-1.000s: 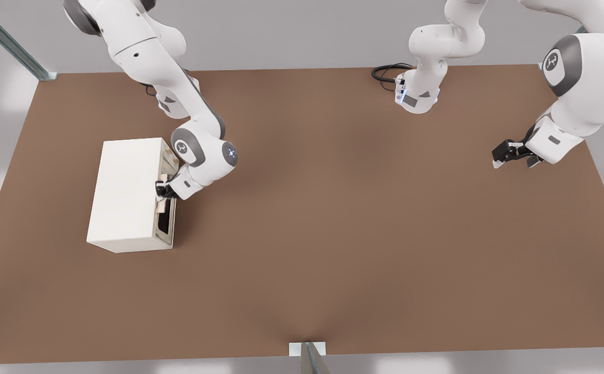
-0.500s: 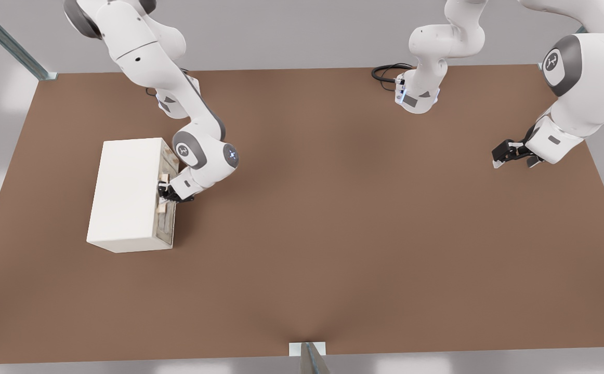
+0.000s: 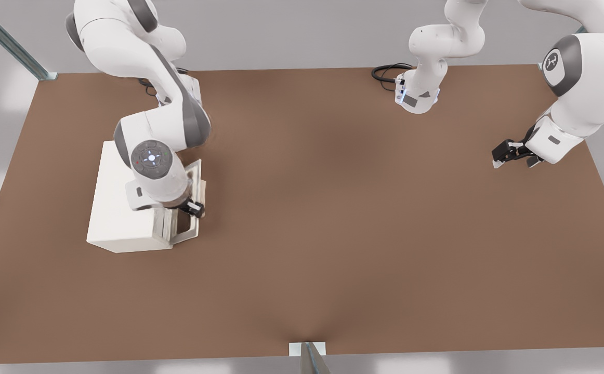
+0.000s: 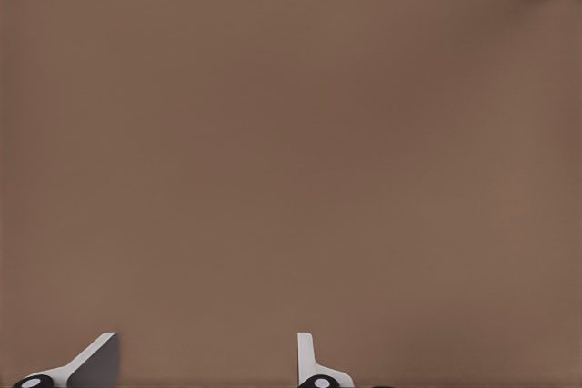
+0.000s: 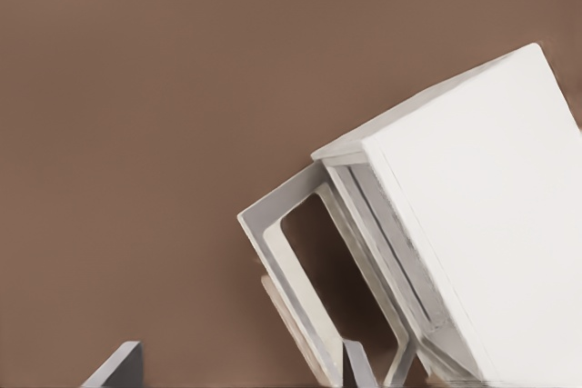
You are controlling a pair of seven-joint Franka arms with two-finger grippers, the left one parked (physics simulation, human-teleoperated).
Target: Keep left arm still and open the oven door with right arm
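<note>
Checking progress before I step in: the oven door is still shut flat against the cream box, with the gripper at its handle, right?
Not shut: the oven door hangs folded down from the cream box, as the front view shows. The gripper is at its handle.

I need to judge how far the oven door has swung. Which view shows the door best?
The right wrist view: the oven door shows unobstructed, swung away from the oven box. In the front view the right arm and its gripper partly cover the door. The left wrist view shows only table.
</note>
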